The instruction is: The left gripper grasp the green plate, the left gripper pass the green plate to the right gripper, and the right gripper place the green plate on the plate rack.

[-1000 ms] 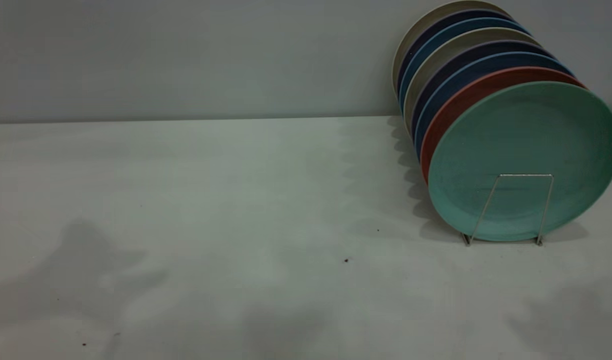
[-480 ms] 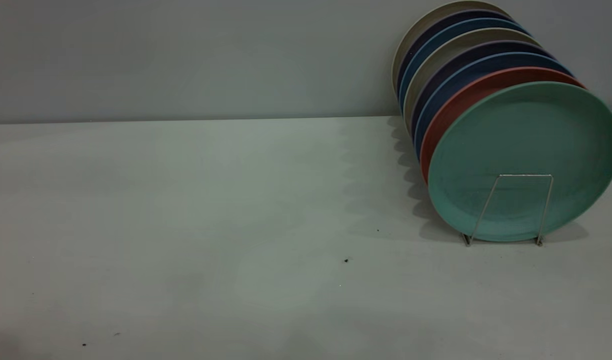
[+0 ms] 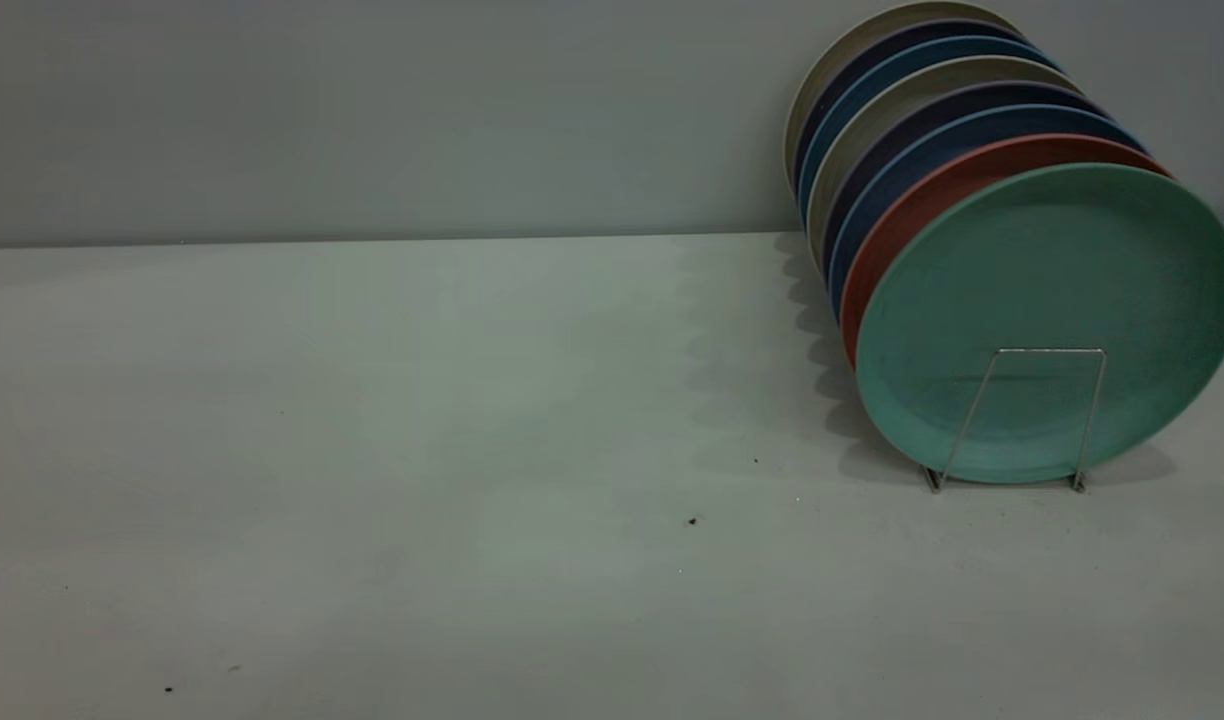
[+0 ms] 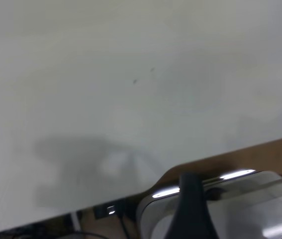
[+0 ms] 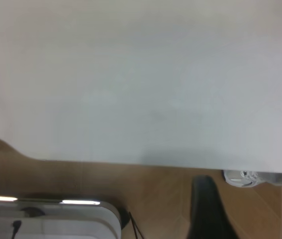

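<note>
The green plate (image 3: pixel 1052 300) stands on edge at the front of the plate rack (image 3: pixel 1052 350), at the table's right, leaning back on the plates behind it. The rack's front wire loop crosses its lower face. Neither arm shows in the exterior view. In the left wrist view a black part of my left gripper (image 4: pixel 191 209) hangs beyond the table's edge, over a silvery base. In the right wrist view a black part of my right gripper (image 5: pixel 208 211) hangs over the wood floor beside the table's edge. Neither gripper holds anything that I can see.
Behind the green plate stand a salmon plate (image 3: pixel 932 195), several blue plates (image 3: pixel 912 150) and beige plates (image 3: pixel 852 55), all in the same rack. The white table (image 3: pixel 422 400) runs left of the rack, with a grey wall behind.
The arm shadows on the table's front edge have faded and gone. The plates and rack have not moved.
</note>
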